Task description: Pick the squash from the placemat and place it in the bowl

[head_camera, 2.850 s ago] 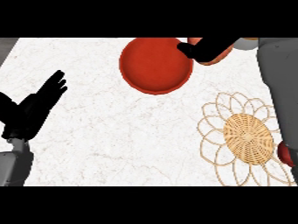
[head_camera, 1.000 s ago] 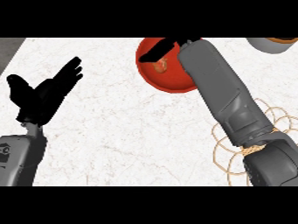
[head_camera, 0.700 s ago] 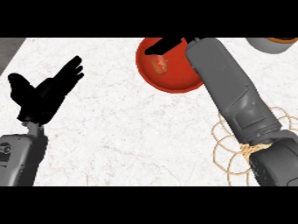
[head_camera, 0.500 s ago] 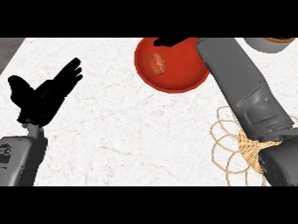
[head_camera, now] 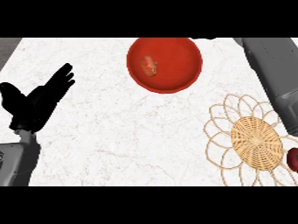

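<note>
One squash (head_camera: 150, 66) lies inside the red bowl (head_camera: 177, 81), up and right of your left robot hand (head_camera: 38, 101). That robot hand rests wide, fingers straight, over the white worktop (head_camera: 125, 135). Woven placemat (head_camera: 254, 140) lies well right of it. You cannot tell the right robot hand's state; only its forearm (head_camera: 283, 78) shows.

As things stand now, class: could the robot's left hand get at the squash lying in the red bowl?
Probably yes. The left hand rests open at the view's left, and only bare counter lies between it and the red bowl. The squash lies uncovered inside, with nothing above it. Whether the arm stretches that far cannot be told.
</note>
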